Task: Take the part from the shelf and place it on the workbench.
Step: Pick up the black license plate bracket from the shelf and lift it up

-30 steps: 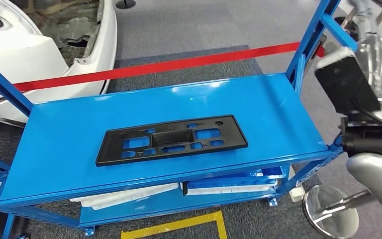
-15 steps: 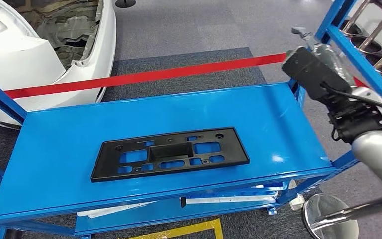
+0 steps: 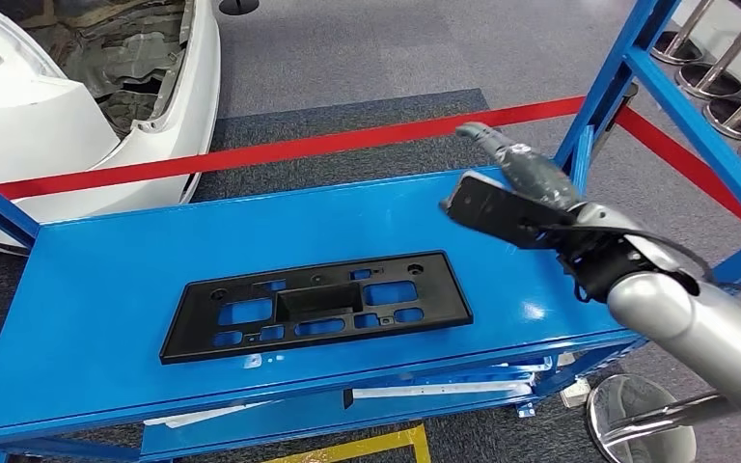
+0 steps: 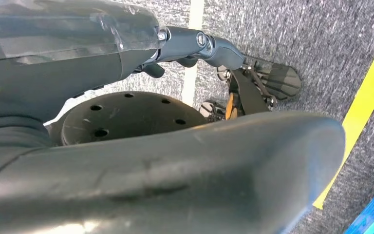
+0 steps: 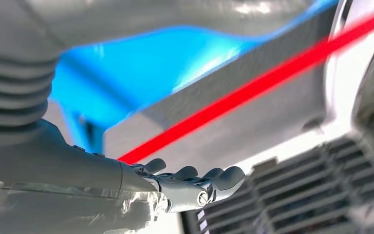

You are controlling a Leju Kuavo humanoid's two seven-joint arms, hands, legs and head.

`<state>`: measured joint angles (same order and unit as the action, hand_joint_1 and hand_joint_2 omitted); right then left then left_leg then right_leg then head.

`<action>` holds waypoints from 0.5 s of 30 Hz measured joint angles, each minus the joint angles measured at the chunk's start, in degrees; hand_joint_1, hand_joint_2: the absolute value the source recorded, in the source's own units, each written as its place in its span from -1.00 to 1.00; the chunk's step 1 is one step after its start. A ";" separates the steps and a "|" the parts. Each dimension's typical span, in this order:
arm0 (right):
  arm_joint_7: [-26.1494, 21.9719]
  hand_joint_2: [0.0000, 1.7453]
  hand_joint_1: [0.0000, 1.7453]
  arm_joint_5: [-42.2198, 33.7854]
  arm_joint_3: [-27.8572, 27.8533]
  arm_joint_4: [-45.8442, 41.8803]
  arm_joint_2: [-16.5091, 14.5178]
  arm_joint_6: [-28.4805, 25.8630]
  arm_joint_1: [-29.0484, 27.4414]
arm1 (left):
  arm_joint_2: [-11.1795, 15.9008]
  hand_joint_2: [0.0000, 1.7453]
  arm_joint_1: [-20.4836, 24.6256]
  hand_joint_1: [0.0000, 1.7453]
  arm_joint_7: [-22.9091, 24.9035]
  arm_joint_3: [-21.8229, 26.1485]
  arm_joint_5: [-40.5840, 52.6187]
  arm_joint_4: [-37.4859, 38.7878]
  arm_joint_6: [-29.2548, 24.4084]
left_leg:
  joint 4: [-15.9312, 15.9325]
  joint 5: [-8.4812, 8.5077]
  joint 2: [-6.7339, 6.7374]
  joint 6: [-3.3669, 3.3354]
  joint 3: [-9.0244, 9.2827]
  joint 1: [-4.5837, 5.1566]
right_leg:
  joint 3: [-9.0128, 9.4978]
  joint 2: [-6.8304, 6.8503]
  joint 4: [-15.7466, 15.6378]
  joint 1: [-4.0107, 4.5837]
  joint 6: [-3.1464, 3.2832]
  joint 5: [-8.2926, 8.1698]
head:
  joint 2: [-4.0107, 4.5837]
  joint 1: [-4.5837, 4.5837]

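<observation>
Right robot hand (image 3: pixel 502 193), seemingly empty, above shelf (image 3: pixel 106 280) edge.

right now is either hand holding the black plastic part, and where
Nothing is held. The right hand hovers empty above the blue shelf; the flat black plastic part lies there untouched. The left hand hangs empty near the floor.

The right hand (image 3: pixel 502 188) hangs over the far right end of the blue shelf (image 3: pixel 106 280), and its own dark back hides how its fingers lie. The right wrist view is smeared: the red barrier tape (image 5: pixel 253 87) and the white car body (image 5: pixel 341 68) are soft streaks. White pieces (image 3: pixel 444 391) on the lower tier are mostly covered by the top deck. The left hand (image 4: pixel 190 44) shows close and partly cut off.
</observation>
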<state>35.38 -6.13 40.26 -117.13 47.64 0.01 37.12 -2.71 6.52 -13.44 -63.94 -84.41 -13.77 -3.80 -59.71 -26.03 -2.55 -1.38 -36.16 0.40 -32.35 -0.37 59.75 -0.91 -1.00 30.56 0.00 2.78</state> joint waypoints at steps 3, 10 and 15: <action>-3.08 1.00 -1.00 -3.04 3.98 0.09 -3.01 1.28 -0.01 | 0.01 -1.00 0.26 -1.00 0.58 -0.32 0.07 -0.27 -0.31 | 0.02 -0.06 0.00 0.24 0.01 -0.02 | 0.02 0.00 0.00 0.11 0.06 0.04 | 0.00 0.00; -9.17 1.00 -1.00 -12.02 10.87 2.82 -10.19 1.22 0.46 | 0.02 -1.00 0.88 -1.00 1.72 -1.19 -0.03 -0.96 -0.96 | 0.03 -0.15 0.00 0.55 0.05 -0.20 | 0.14 0.00 -0.04 0.10 0.11 0.08 | 0.00 0.00; -6.47 1.00 -1.00 -10.97 14.53 5.71 -13.96 0.94 2.97 | 0.02 -1.00 0.86 -1.00 2.30 -1.22 -0.72 -1.10 -1.17 | 0.02 -0.15 0.00 0.60 0.07 -0.18 | 0.24 0.00 -0.13 0.06 0.11 0.07 | 0.00 0.01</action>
<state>28.91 -17.11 54.79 -111.43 33.69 0.95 40.09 -2.69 7.38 -11.14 -65.16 -85.13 -14.87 -4.97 -59.69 -26.17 -2.55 -0.78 -36.09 0.23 -32.11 -0.37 59.62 -0.85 -0.89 30.63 0.00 2.79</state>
